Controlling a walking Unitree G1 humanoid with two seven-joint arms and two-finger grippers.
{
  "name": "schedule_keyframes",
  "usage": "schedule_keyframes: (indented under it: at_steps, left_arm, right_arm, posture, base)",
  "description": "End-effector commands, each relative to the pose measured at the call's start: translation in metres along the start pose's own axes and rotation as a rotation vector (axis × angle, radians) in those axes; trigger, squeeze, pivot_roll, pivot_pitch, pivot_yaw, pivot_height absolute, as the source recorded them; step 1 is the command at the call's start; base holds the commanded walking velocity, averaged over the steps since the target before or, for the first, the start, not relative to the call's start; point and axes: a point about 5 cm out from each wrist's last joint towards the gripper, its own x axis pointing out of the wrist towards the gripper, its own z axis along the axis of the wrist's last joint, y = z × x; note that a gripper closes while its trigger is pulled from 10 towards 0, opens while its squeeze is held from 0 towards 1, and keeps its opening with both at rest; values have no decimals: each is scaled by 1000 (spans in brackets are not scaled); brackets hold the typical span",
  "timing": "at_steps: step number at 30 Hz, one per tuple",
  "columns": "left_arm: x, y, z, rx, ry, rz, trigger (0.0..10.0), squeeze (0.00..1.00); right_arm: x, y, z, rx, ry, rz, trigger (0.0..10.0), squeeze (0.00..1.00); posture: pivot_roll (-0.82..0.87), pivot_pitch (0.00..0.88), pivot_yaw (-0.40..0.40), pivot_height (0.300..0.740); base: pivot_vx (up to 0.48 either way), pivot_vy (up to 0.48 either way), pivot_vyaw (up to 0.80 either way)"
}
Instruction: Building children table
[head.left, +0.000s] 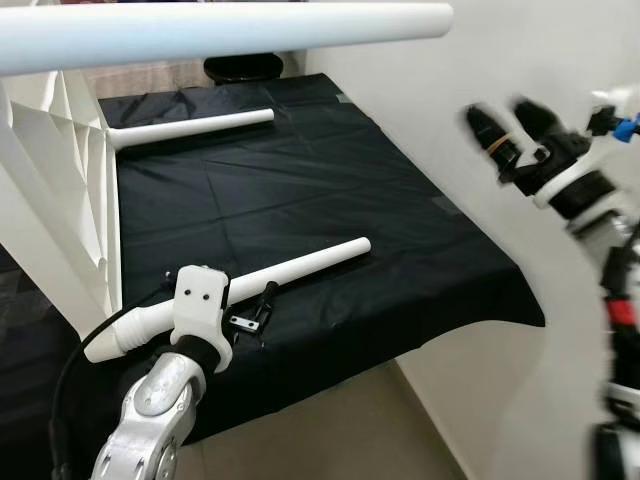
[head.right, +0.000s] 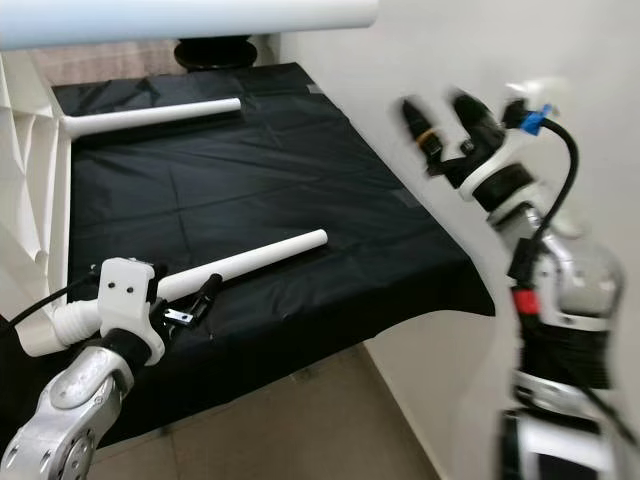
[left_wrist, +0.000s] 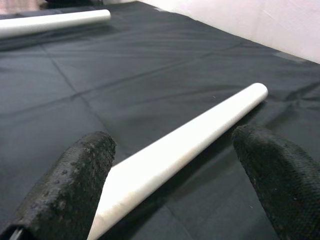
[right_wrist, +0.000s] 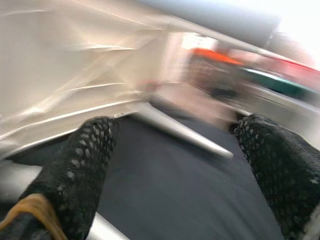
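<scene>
1. Left gripper (left_wrist: 165, 195): open, its two black textured fingers (left_wrist: 65, 190) straddling the near white cylindrical table leg (head.left: 300, 265), which is attached to the corner of the white tabletop. No visible contact with the leg.
2. Right gripper (head.right: 440, 125): raised off to the right in front of the white wall (head.right: 450, 50), fingers spread, holding nothing. It is blurred in the head views.
3. Further out: a second white leg (head.left: 195, 126) sticks out of the white plastic tabletop (head.left: 50, 170), which stands on edge at the left. A third white tube (head.left: 220, 30) crosses the top of the head view, close to the camera.
4. Risks, as I judge them:
   - The round leg may be pushed sideways if one finger touches it first.
   - A grab near the end would let the leg twist.
   - The cloth could bunch under the fingertips.
5. Containers: none visible.
</scene>
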Motion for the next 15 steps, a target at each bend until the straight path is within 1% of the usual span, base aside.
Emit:
schedule_keyframes:
  at_steps: [1, 3, 4, 5, 6, 7, 8, 9, 10, 11, 12, 13, 14, 15]
  left_arm:
    - [2, 1, -1, 16, -9, -3, 10000, 0]
    - [0, 3, 4, 27, -45, 10, 10000, 0]
    - [-1, 3, 6, 31, -56, 15, 10000, 0]
    - [-1, 3, 6, 31, -56, 15, 10000, 0]
    - [-1, 4, 9, 32, -75, 29, 10000, 0]
    - [-2, 5, 11, 33, -86, 39, 10000, 0]
    - [-2, 5, 11, 33, -86, 39, 10000, 0]
    - [-3, 6, 12, 29, -99, 61, 10000, 0]
    - [-4, 7, 13, 26, -107, 76, 10000, 0]
    - [-6, 9, 13, 12, -113, 109, 10000, 0]
    - [-8, 11, 12, -6, -114, 136, 10000, 0]
    - [-10, 13, 12, -19, -114, 152, 10000, 0]
    - [-10, 13, 12, -19, -114, 152, 10000, 0]
    - [-10, 14, 11, -26, -114, 160, 10000, 0]
  right_arm:
    - [13, 15, -3, -163, 121, 150, 10000, 0]
    - [28, 10, -4, -400, 186, 130, 10000, 0]
    - [33, 8, -3, -464, 192, 118, 10000, 0]
    - [33, 8, -3, -464, 192, 118, 10000, 0]
    - [40, 1, -1, -560, 203, 80, 10000, 0]
    - [44, -3, 1, -613, 209, 58, 10000, 0]
    - [44, -3, 1, -613, 209, 58, 10000, 0]
    - [50, -16, 8, -698, 223, -32, 10000, 0]
    - [55, -25, 14, -754, 231, -92, 10000, 0]
    - [56, -37, 32, -790, 197, -175, 10000, 0]
    - [56, -43, 48, -802, 151, -219, 10000, 0]
    - [55, -46, 57, -800, 117, -235, 10000, 0]
    - [55, -46, 57, -800, 117, -235, 10000, 0]
    - [54, -47, 62, -799, 98, -241, 10000, 0]
  posture:
    - [-90, 15, -55, 740]
    - [-88, 9, -49, 740]
    - [-88, 9, -49, 740]
    - [-88, 9, -49, 740]
    - [-80, 1, -51, 740]
    - [-80, 1, -51, 740]
    - [-80, 1, -51, 740]
    - [-71, 0, -60, 740]
    - [-71, 0, -60, 740]
    - [-58, 0, -73, 740]
    - [-57, 0, -75, 740]
    - [-57, 0, -75, 740]
    - [-57, 0, -75, 740]
    - [-56, 0, -75, 740]
  base:
    - [0, 0, 0]
    - [0, 0, 0]
    - [0, 0, 0]
    - [0, 0, 0]
    - [0, 0, 0]
    - [0, 0, 0]
    - [0, 0, 0]
    - [0, 0, 0]
    - [0, 0, 0]
    - [0, 0, 0]
    - [0, 0, 0]
    - [0, 0, 0]
    - [0, 0, 0]
    - [0, 0, 0]
